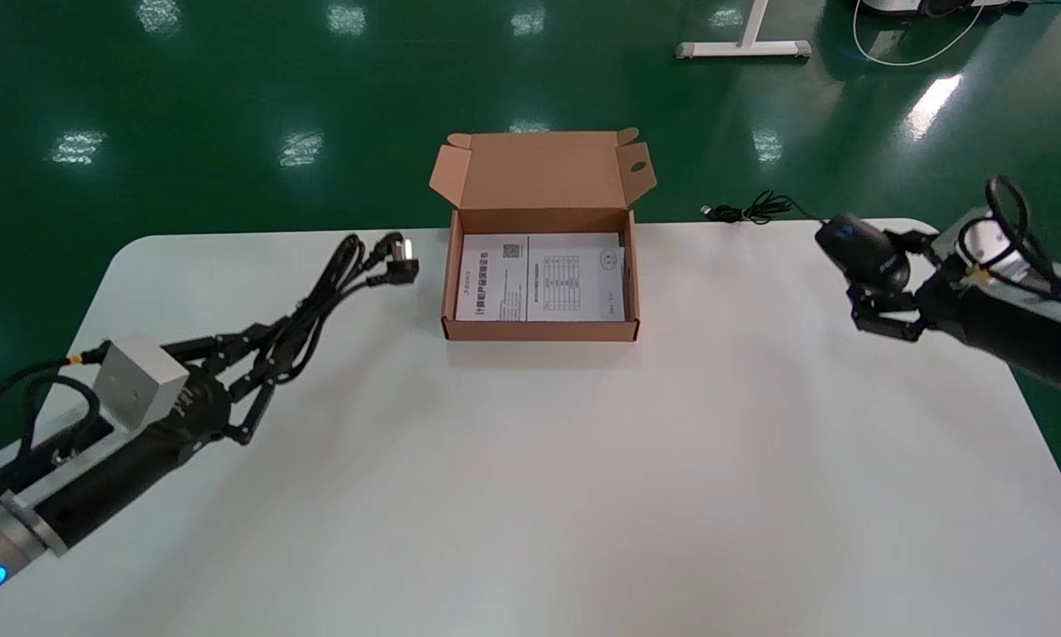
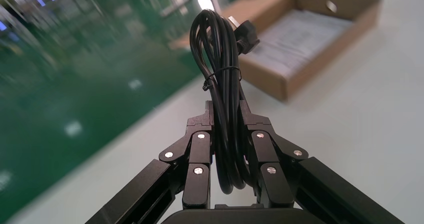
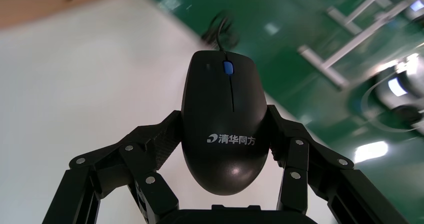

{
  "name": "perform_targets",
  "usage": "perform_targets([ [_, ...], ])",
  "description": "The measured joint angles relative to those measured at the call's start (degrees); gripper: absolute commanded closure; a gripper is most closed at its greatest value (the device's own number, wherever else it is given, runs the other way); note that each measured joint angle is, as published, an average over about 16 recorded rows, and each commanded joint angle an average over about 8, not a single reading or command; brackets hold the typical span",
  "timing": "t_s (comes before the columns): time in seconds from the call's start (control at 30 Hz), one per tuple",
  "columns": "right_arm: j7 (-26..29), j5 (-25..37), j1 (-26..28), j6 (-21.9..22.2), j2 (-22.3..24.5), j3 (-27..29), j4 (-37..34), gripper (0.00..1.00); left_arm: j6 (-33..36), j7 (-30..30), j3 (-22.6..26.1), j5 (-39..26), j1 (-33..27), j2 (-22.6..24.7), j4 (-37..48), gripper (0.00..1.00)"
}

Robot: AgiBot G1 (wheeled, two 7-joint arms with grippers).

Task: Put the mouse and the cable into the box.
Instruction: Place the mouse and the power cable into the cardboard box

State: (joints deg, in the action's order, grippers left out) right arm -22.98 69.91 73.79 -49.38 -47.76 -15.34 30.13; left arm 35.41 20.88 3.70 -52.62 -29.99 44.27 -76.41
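Note:
An open cardboard box [image 1: 541, 329] with printed sheets inside stands at the table's far middle. My left gripper [image 1: 273, 354] is shut on a bundled black power cable [image 1: 335, 279], held above the table's left side; its plug [image 1: 399, 257] points toward the box. In the left wrist view the cable [image 2: 222, 84] runs up between the fingers [image 2: 200, 144], with the box [image 2: 300, 39] beyond. My right gripper [image 1: 875, 296] is shut on a black mouse [image 1: 862, 249] above the table's right edge. The mouse [image 3: 225, 119] fills the right wrist view, and its cord [image 1: 751, 211] trails off the far edge.
The white table [image 1: 583, 495] spreads wide between the two arms. Green floor lies beyond it, with a white stand base [image 1: 742, 44] at the far back.

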Motion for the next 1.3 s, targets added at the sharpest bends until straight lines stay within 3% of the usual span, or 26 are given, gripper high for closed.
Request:
perform_targets([
  [0.27, -0.9, -1.3, 5.5, 0.7, -1.0, 1.3, 1.0, 1.00, -1.0, 4.9, 0.9, -2.5, -6.8, 4.0, 1.2, 1.00],
  [0.6, 0.8, -1.2, 10.0, -4.1, -2.4, 0.1, 3.0, 1.00, -0.9, 10.6, 1.1, -4.1, -11.6, 7.7, 4.1, 1.00],
  [0.87, 4.2, -0.2, 10.1, -7.5, -3.8, -2.1, 7.4, 1.00, 0.4, 14.9, 0.1, -3.9, -14.1, 9.5, 6.9, 1.00],
  [1.3, 9.2, 2.9, 7.8, -9.3, -7.2, -6.3, 13.7, 1.00, 5.5, 21.4, -1.4, -2.6, -17.2, 11.2, 11.5, 1.00],
])
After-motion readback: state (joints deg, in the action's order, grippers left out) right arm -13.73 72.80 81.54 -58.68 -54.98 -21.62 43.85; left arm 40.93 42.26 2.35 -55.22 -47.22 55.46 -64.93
